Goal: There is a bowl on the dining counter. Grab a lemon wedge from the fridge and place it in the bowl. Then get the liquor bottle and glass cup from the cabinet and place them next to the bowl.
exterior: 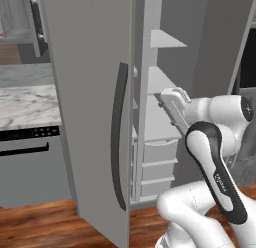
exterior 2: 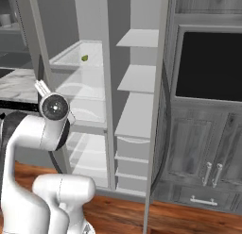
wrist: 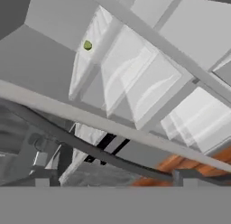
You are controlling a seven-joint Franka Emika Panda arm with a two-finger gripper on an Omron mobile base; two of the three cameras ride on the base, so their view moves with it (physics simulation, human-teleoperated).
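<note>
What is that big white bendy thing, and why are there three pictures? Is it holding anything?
The white bendy thing is a robot arm in a pretend, computer-drawn kitchen. Two cameras sit behind it, one on its left and one on its right, so two pictures show the same place from two sides. The third camera sits on the robot's hand and looks where the hand points, so that picture is tilted.

The arm is facing a tall grey fridge whose door stands open. Inside are pale shelves, and on an upper shelf lies a tiny yellow-green lemon wedge. The hand's camera sees it too, far off.

The hand is open and holds nothing. To the left of the fridge there is a marble counter.
</note>
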